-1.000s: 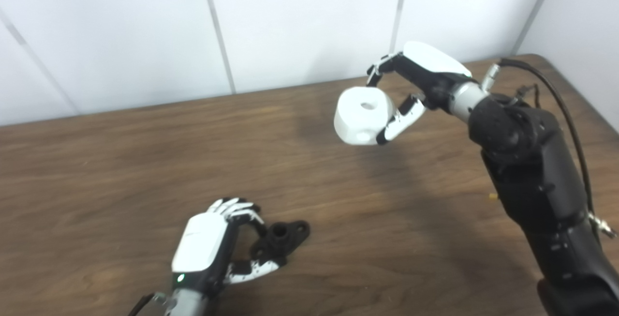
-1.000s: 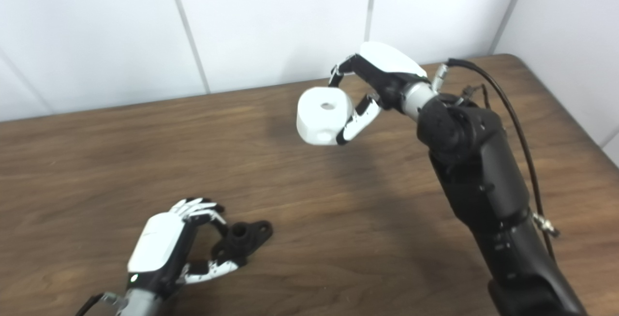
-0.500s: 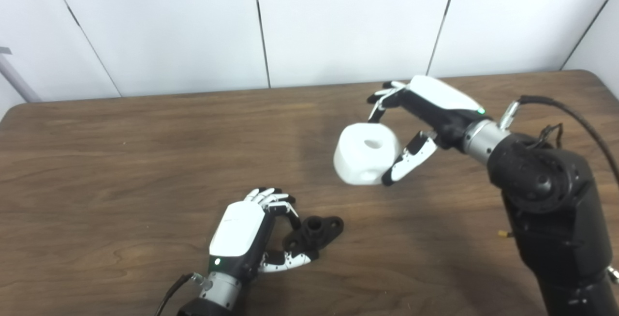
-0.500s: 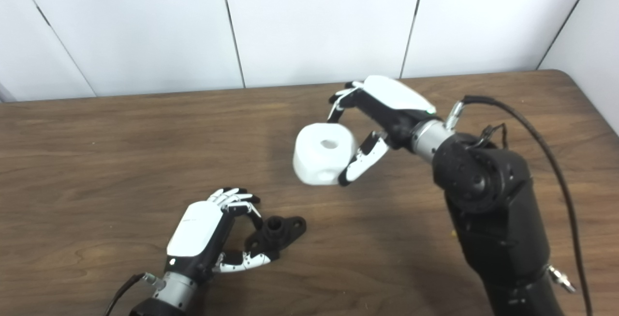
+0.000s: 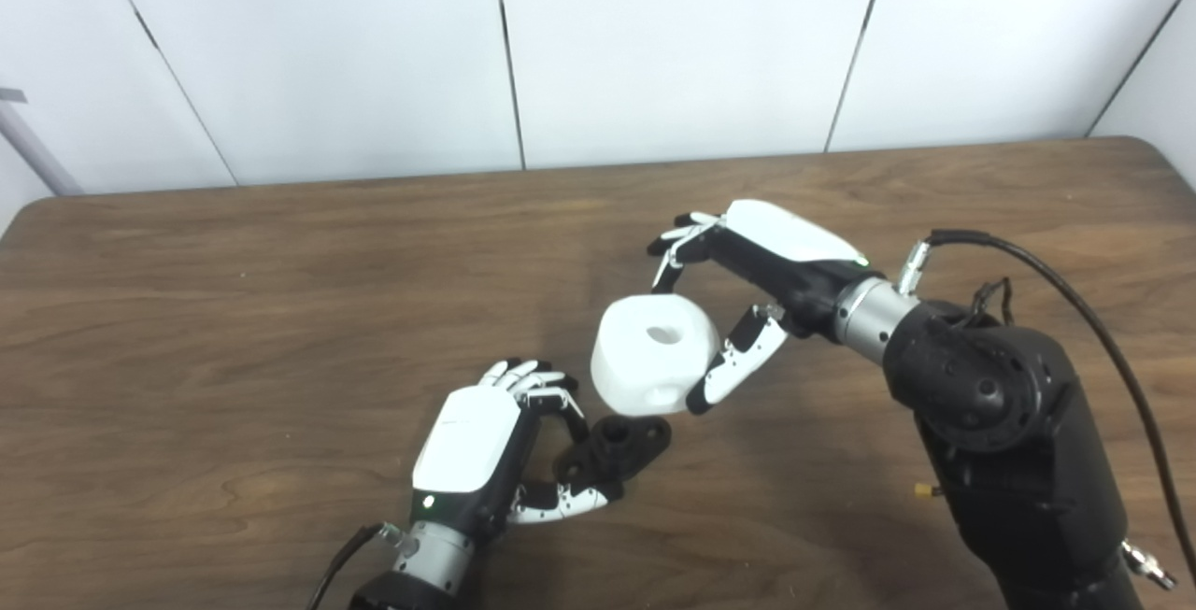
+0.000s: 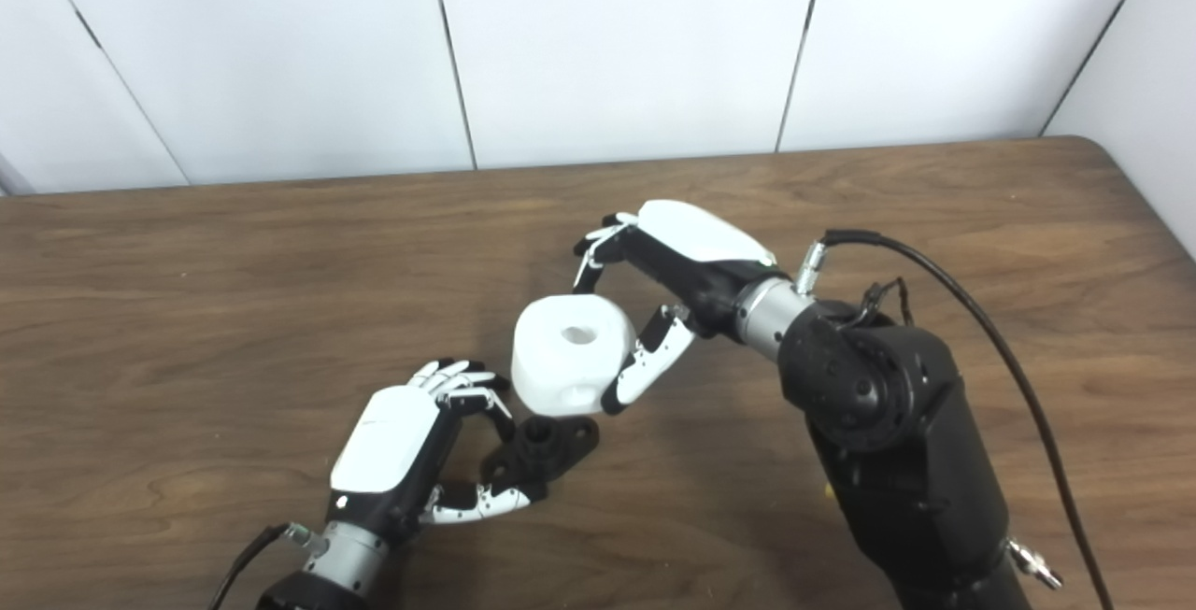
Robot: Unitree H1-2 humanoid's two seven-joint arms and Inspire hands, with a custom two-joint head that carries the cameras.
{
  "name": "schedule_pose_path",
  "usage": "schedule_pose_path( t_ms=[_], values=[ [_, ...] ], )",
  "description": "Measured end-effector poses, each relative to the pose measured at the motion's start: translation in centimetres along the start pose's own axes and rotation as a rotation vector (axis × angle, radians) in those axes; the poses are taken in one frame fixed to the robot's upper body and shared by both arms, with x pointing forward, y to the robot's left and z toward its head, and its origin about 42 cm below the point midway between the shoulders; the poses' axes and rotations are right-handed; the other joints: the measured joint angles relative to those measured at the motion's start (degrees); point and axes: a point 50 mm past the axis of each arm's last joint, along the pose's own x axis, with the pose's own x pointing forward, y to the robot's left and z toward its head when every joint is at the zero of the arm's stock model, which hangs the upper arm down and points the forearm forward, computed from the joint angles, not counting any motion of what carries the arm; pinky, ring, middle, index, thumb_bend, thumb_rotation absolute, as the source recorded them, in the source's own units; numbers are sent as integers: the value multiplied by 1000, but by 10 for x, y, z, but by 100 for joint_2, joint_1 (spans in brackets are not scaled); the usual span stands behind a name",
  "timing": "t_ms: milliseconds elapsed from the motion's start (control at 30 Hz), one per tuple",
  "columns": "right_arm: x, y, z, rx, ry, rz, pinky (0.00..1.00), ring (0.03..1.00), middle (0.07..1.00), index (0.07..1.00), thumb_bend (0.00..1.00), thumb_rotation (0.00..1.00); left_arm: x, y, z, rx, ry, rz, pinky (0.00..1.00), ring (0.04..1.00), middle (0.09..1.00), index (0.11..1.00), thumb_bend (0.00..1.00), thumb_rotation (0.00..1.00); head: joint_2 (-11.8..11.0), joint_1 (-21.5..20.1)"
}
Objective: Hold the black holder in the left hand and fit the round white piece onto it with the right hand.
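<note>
Right hand (image 5: 747,302) grips the smooth round white piece (image 5: 652,362); left hand (image 5: 495,446) clasps the matte black holder (image 5: 617,446), its near end hidden by fingers.

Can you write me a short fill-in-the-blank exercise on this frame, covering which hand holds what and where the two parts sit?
1. The round white piece is held in the ____ hand.
2. The black holder is gripped by the ____ hand.
3. The white piece is ____ fitted onto the holder; it hangs just above it.
4. The holder sits low on the brown ____.

Missing words: right; left; not yet; table
</note>
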Motion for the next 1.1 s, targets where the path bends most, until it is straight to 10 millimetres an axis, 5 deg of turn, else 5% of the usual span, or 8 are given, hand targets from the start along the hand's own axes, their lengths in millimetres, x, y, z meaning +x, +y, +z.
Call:
schedule_pose_path(
  t_ms=[1100],
  values=[
    [2, 18, -2, 7, 1, 41, 1000, 1000, 874, 482, 525, 135, 5, 0, 3, 13, 2, -9, 924, 870, 778, 488, 518, 44, 88, -62]
  ],
)
